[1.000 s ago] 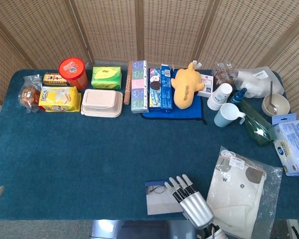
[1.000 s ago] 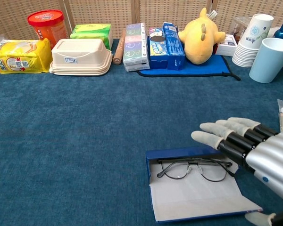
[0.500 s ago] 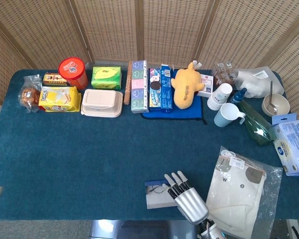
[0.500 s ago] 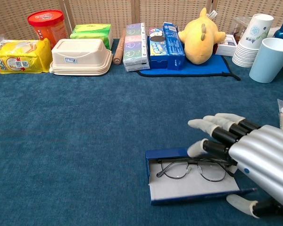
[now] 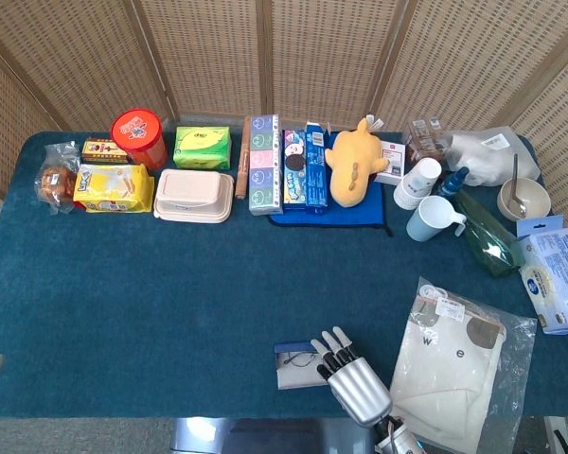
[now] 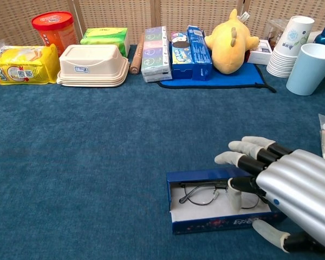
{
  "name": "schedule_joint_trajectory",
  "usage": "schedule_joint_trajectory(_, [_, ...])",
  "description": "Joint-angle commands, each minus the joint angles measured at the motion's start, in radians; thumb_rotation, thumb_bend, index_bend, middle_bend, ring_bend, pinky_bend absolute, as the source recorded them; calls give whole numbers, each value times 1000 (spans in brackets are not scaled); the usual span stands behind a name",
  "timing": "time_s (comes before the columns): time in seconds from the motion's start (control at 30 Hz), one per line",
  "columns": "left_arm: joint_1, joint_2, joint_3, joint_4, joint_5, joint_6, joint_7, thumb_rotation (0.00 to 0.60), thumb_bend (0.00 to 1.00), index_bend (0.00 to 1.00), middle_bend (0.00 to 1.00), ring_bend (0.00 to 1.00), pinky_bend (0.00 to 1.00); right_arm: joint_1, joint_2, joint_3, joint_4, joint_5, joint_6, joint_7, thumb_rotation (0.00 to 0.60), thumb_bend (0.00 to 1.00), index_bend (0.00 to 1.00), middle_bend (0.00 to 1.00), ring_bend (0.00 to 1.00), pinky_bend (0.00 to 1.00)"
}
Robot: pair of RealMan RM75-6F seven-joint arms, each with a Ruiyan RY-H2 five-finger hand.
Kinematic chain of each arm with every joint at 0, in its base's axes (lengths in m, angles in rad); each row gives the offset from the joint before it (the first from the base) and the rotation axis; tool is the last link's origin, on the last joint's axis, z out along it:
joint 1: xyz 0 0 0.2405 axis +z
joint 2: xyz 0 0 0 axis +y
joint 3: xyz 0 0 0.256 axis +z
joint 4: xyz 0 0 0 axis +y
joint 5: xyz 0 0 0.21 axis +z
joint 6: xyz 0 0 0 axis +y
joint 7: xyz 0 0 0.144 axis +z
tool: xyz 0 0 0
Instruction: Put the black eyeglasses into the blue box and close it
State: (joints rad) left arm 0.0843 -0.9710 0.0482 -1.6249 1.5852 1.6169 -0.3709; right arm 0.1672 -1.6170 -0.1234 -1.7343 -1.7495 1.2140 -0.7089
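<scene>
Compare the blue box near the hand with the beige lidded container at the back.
The blue box is dark blue, low and flat, still partly open with the black eyeglasses showing inside; the beige container is pale, taller, rounded, and fully shut. The right hand is on the blue box; nothing touches the beige container. Both sit on the blue tablecloth.

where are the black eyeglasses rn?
Chest view, near edge right of centre: black eyeglasses lie inside the half-closed blue box, under the right hand.

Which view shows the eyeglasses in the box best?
The chest view: the eyeglasses lie inside the blue box, one lens clear, the other behind the right hand. In the head view only a sliver of frame shows beside the hand.
</scene>
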Motion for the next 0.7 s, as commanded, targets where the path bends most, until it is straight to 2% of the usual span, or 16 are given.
schedule_joint_trajectory(0.03, [0, -1, 0, 1, 1, 1, -1, 585, 282, 63, 96, 70, 0, 0, -1, -3, 0, 1, -1, -1, 600, 354, 497, 170, 96, 98])
schedule_joint_trajectory(0.37, [5, -3, -2, 5, 2, 11, -7, 585, 282, 63, 96, 70, 0, 2, -8, -9, -1, 2, -2, 3, 600, 347, 559, 197, 114, 101])
schedule_joint_trajectory(0.7, [5, -5, -5, 10, 3, 14, -13, 586, 281, 63, 96, 70, 0, 14, -7, 14, -30, 18, -4, 0, 600, 325, 569, 202, 115, 101])
